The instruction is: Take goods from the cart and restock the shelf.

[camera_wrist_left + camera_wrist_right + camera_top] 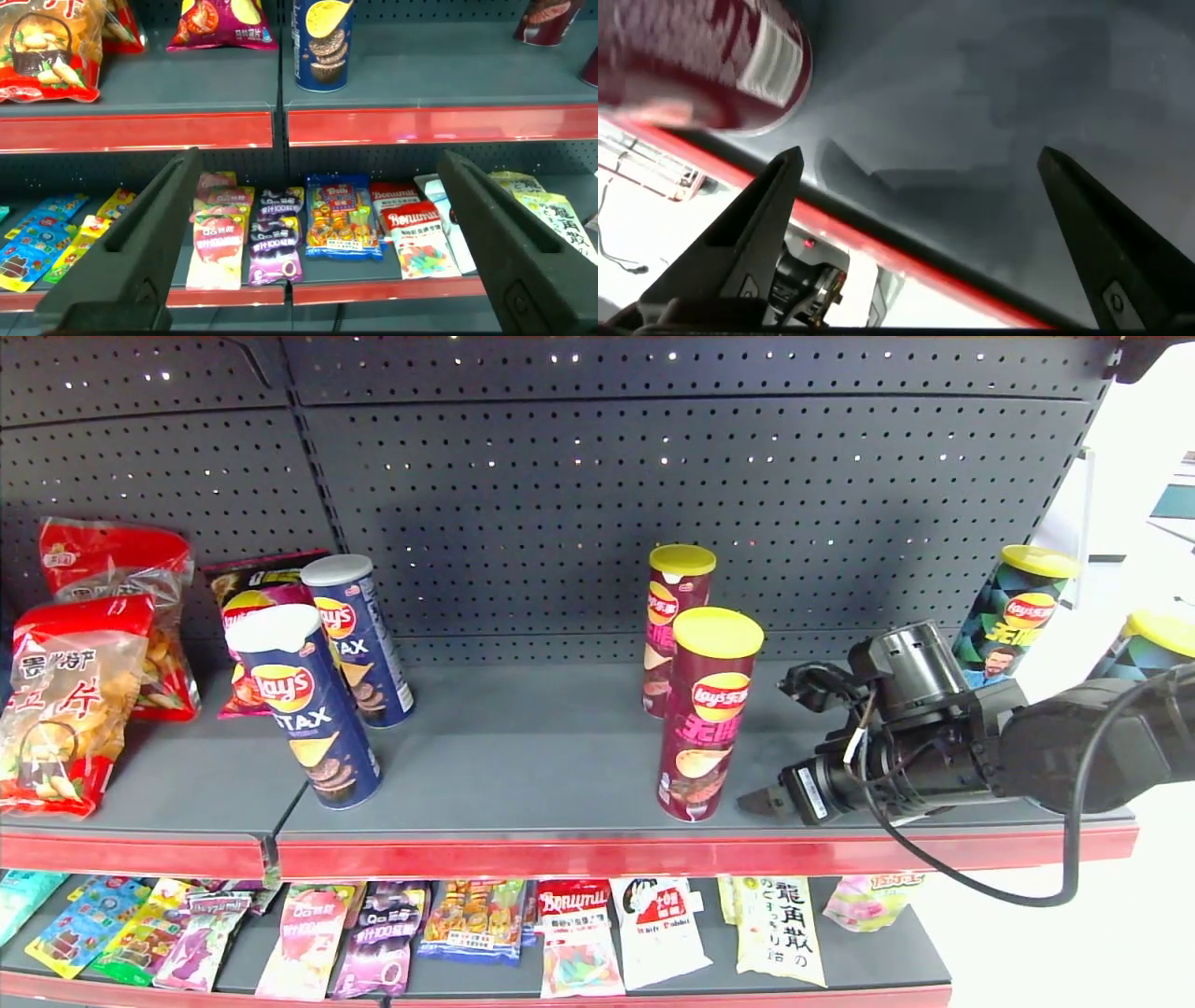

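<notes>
Right gripper (917,159), spread wide and empty, beside maroon can (707,709) on shelf (523,775); left wrist view adds left gripper (318,159), likewise wide, facing snack packets (341,217)

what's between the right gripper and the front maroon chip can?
Nothing, just a short strip of bare grey shelf between the right gripper and the front maroon can. Head view shows it.

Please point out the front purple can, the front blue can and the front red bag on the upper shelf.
front purple can (709,728), head view, middle of its side.
front blue can (308,709), head view, middle of its side.
front red bag (70,709), head view, middle of its front.
</notes>
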Robot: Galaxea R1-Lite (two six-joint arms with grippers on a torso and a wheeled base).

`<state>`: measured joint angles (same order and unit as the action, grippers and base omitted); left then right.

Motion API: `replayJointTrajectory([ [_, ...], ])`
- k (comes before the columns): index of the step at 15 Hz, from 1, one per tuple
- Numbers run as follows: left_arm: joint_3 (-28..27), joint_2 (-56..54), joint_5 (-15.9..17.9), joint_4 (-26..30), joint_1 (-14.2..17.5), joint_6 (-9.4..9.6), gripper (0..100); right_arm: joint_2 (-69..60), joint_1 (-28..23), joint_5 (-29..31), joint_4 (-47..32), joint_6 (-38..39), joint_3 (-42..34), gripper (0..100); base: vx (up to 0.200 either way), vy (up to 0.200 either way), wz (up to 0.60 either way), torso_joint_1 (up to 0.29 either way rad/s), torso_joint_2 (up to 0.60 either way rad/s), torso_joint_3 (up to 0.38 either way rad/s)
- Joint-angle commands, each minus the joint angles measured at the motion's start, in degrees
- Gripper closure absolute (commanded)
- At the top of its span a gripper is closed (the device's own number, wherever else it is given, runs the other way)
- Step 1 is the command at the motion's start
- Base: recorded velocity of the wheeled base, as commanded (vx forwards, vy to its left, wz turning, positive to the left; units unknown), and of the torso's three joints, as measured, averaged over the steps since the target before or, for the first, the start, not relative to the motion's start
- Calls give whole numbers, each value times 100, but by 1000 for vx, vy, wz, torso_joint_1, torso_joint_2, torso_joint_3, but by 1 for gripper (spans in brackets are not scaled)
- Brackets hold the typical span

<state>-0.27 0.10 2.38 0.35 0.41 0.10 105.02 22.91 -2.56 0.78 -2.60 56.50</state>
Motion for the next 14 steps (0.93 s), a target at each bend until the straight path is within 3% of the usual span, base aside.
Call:
replayJointTrajectory([
  [1,0,8,0,0,2,-1,0,159,12,27,1,-4,124,0,0,0,0,0,0,0],
  [14,0,8,0,0,2,-1,0,493,47,107,1,-39,440,0,0,0,0,0,0,0],
])
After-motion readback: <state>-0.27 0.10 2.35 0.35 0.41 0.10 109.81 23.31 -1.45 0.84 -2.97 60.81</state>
